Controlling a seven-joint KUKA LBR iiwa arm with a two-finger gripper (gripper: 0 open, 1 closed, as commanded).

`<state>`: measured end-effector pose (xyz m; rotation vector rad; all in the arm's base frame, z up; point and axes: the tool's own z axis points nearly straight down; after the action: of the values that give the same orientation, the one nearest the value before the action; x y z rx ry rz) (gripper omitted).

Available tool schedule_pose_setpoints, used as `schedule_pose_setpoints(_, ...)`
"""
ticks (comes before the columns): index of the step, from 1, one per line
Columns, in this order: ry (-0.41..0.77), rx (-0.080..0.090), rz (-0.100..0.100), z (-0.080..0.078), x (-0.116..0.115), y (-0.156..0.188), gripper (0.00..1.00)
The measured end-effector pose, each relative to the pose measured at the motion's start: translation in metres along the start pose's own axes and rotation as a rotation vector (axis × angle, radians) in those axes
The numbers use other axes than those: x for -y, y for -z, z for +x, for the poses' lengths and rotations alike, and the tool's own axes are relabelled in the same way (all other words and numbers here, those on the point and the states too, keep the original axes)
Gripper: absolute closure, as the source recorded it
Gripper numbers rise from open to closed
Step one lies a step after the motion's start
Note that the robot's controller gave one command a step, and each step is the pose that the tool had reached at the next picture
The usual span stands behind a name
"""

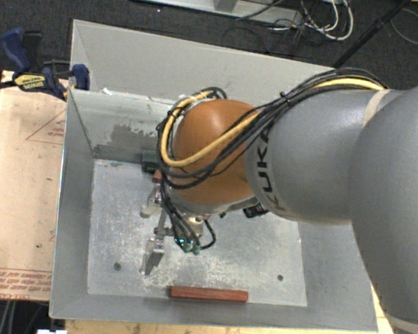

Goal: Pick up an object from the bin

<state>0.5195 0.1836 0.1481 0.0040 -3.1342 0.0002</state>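
Note:
My gripper (151, 233) hangs under the orange wrist cover, over the left middle of the bin floor. Its two metal fingers stand apart, one fingertip (153, 259) nearer the front and the other (148, 208) further back, with nothing between them. A reddish-brown flat bar (208, 294) lies lengthwise along the front edge of the bin floor, to the right of the gripper and a little nearer the front, apart from the fingers. A small dark thing (149, 166) shows by the back wall, partly hidden by the wrist cover.
The arm and its orange cover with cables hide the middle and right of the bin. The bin's sloping walls rise on all sides. Bare scuffed floor lies to the left of the gripper.

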Motion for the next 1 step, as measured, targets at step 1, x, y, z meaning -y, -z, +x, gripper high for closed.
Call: schedule_pose_setpoints(1, -0.003, 0.007, -0.001, -0.0022, 0.0007, 0.0034, 0.00)
